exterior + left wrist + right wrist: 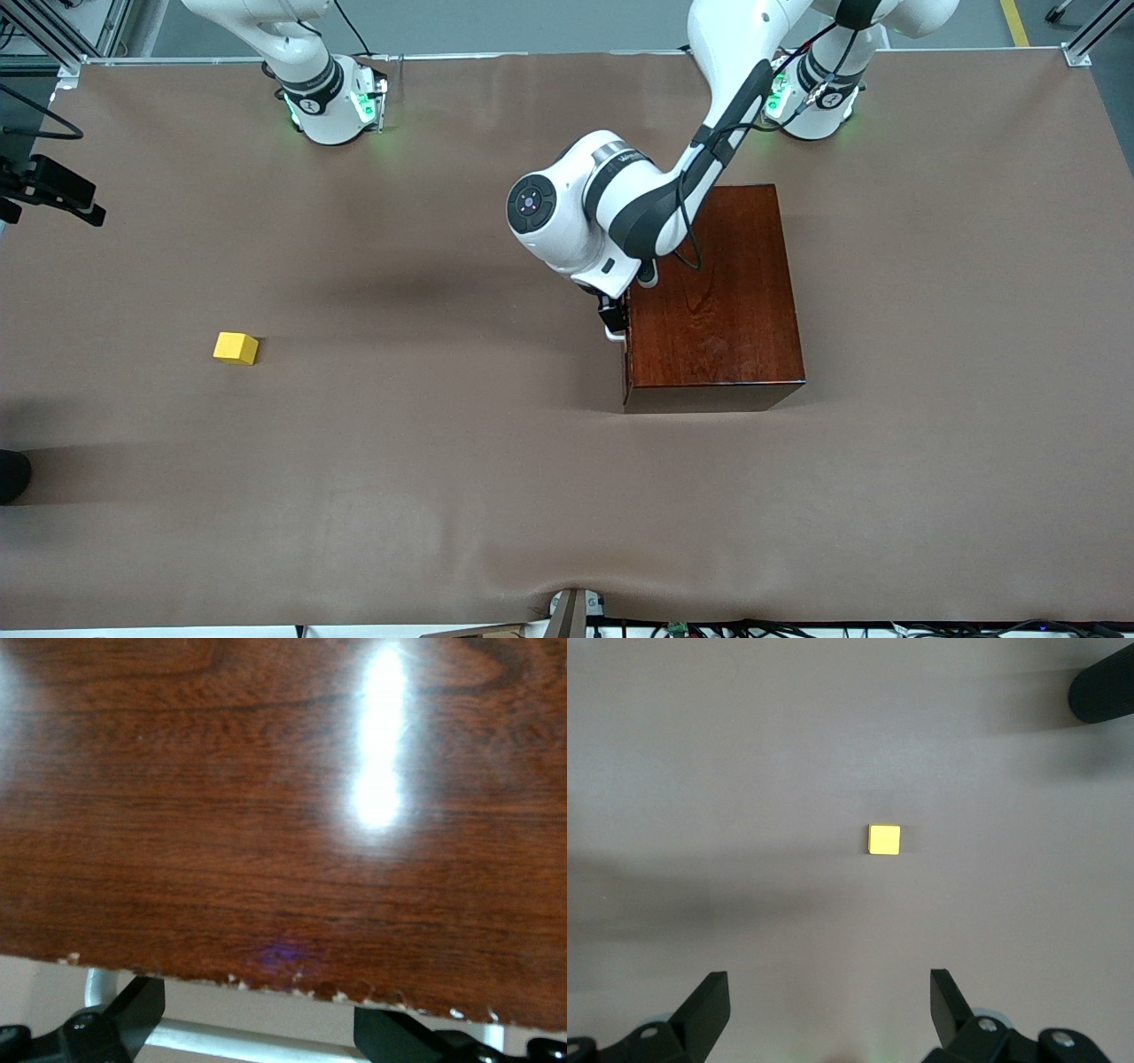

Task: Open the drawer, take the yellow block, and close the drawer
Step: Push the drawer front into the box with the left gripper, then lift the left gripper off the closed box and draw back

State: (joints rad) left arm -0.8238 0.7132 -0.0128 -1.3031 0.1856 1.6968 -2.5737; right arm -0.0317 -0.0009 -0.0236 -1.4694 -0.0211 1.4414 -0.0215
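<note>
Your left gripper [614, 321] sits low against the side face of the dark red-brown wooden box [722, 292], the face turned toward the right arm's end of the table. From the left wrist view its fingers [124, 1014] stand apart, both tips between the box and the white bar handle [257, 1043] just under the box's top edge — placed, it seems, to hook the bar. They have not closed on it. The drawer shows no pulled-out tray from the front view, so you can judge it shut or nearly so. Your right gripper [828, 1014] is at the far left edge of the front view; its own camera shows it high over bare table with its fingers spread wide, holding nothing, waiting. Directly under it lies the yellow block [236, 348] — out on the brown table cover [443, 496], well apart from the box, not in the drawer.
</note>
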